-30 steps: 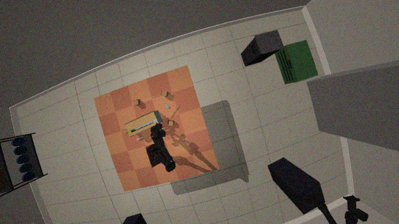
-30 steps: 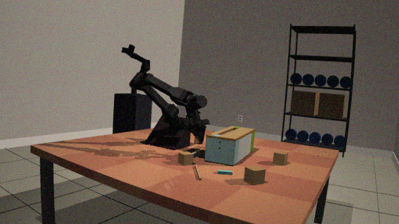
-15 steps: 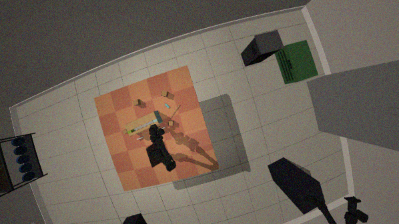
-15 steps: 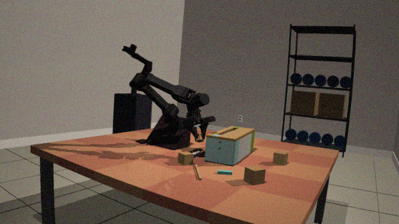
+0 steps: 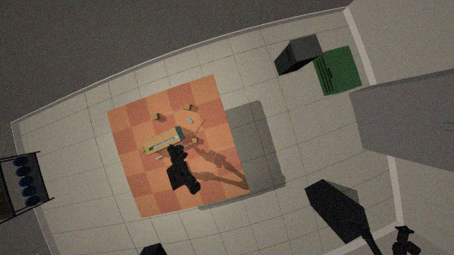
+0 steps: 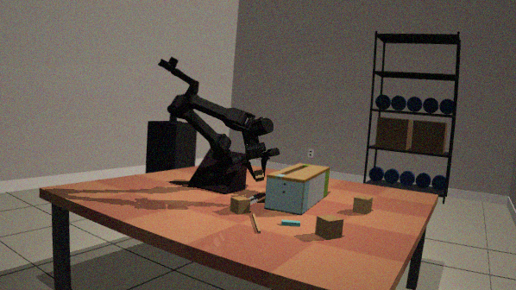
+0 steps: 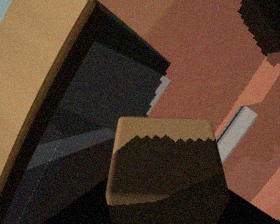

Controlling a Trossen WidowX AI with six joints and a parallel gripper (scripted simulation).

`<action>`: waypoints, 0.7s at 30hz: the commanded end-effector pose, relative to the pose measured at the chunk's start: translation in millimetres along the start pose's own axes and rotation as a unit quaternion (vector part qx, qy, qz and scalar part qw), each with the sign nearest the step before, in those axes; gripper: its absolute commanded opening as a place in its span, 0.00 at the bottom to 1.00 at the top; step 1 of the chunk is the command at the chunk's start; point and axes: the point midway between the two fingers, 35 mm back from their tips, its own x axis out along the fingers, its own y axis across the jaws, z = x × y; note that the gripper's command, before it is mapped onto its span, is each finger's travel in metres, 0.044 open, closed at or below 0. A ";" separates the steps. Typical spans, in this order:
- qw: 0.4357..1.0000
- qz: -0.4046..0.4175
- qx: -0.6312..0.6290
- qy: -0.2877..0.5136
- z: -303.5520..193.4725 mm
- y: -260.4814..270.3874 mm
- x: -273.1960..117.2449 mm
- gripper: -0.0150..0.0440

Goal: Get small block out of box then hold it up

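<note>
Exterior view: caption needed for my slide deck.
Black gripper shut on small tan block, lifted above the orange table beside the tan-topped, pale blue box.

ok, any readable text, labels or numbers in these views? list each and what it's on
None readable in any view.
Box: plain coloured panels, no lettering.
Block in the gripper: bare faces.
Loose cubes on the table: bare.
Cartons on the rack: no print can be made out at this size.
</note>
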 end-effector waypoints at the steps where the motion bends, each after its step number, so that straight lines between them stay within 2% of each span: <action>1: 0.996 -0.005 -0.093 -0.002 -0.9 1.5 -3.0 0.25; 11: 0.955 -0.015 -0.297 -0.006 -3.2 2.9 -10.4 0.25; 21: 0.872 -0.028 -0.489 -0.007 -4.8 4.1 -18.0 0.25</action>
